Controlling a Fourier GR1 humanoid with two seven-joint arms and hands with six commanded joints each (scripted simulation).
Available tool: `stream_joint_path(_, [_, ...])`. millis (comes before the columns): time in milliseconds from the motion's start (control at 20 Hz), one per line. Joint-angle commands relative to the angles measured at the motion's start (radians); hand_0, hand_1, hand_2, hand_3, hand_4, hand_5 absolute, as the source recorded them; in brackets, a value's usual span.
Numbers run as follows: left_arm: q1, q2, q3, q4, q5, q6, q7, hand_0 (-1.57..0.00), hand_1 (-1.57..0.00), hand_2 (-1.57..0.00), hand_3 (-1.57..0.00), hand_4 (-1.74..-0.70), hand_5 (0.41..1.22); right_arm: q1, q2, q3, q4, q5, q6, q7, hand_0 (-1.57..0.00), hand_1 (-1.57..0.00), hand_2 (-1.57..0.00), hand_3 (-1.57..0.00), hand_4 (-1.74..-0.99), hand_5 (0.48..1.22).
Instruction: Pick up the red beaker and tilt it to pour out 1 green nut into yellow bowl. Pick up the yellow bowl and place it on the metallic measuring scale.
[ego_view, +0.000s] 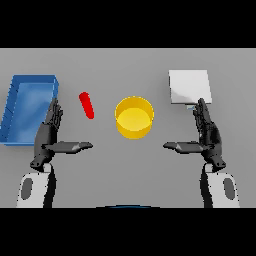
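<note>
The yellow bowl (134, 117) sits upright near the middle of the grey surface (125, 170), its round rim facing up and its inside showing only yellow. To its left, a little apart, lies the red beaker (86, 105) — a slim red shape seen at a slant, its upper end leaning toward the left; whether it stands or lies flat cannot be told from here, and nothing green can be made out in it. Farther left, a blue tray (15, 107) with raised walls rests by the surface's left side. On the other side, up and right of the bowl, is the metallic measuring scale (189, 86), a pale square plate with nothing on it.

The left hand (49, 135) hovers low between the tray and the beaker, fingers straight and pointing away, thumb stretched out toward the middle — it holds nothing. The right hand (207, 134) mirrors it just below the scale, fingers straight, thumb pointing inward, fingertips reaching the scale's near edge in the view.
</note>
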Motion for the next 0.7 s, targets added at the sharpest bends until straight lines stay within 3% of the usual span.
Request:
stream_joint_path(0, [0.002, -0.002, -0.002, -0.002, -0.001, 0.001, -0.001, 0.0, 0.0, 0.0, 0.0, -1.14, 0.66, 0.0, 0.002, 0.002, 0.0, 0.001, -0.002, 0.0, 0.0, 0.0, 0.0, 0.0, -1.071, 0.578])
stream_joint_path(250, [0.022, -0.021, -0.026, -0.022, -0.018, 0.009, -0.008, 0.0, 0.0, 0.0, 0.0, -1.14, 0.66, 0.008, 0.017, 0.019, -0.008, 0.019, -0.013, -0.005, 0.0, 0.0, 0.0, 0.0, -1.071, 0.578])
stream_joint_path(350, [0.104, 0.021, -0.102, -0.122, -0.111, -0.005, -0.048, 0.0, 0.0, 0.0, 0.0, -1.14, 0.66, 0.057, -0.036, 0.101, -0.072, 0.206, -0.063, -0.104, 0.0, 0.0, 0.0, 0.0, -1.072, 0.577])
stream_joint_path(450, [0.141, 0.048, -0.129, -0.19, -0.147, -0.01, -0.015, 0.0, 0.0, 0.0, 0.0, -1.14, 0.662, 0.086, -0.052, 0.137, -0.119, 0.288, -0.087, -0.095, 0.0, 0.0, 0.0, 0.0, -1.064, 0.577])
stream_joint_path(650, [0.138, 0.049, -0.154, -0.221, -0.16, -0.02, 0.071, 0.0, 0.0, 0.0, 0.0, -1.14, 0.652, 0.097, -0.048, 0.15, -0.148, 0.284, -0.07, -0.073, 0.0, 0.0, 0.0, 0.0, -1.118, 0.6])
